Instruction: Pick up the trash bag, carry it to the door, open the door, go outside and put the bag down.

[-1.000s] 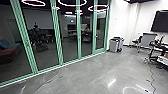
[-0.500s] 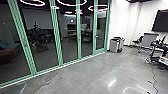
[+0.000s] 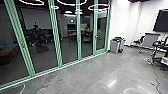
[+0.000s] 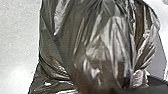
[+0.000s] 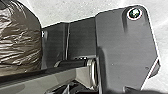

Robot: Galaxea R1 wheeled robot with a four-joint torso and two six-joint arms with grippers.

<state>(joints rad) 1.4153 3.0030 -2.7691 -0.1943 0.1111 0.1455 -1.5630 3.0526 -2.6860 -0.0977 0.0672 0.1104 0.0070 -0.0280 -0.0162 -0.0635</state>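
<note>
The dark, shiny trash bag (image 4: 100,45) shows large and close in the left wrist view, its creases gathering at one side. Part of the same bag (image 5: 20,40) appears in the right wrist view, beside the robot's dark base. What holds the bag is hidden, and the state of both grippers cannot be made out. In the head view, a green-framed door (image 3: 100,27) with a small handle stands closed at the far end of the glass wall.
Tall glass panels in green frames (image 3: 57,37) run along the left. Grey bins (image 3: 115,45) stand by the white wall past the door. Chairs (image 3: 150,40) and a desk are at the right, with a cable (image 3: 155,72) on the floor.
The head camera's view has shifted slightly, with the near glass frames sliding left and the desk and cable sliding right. The door looks closed throughout.
</note>
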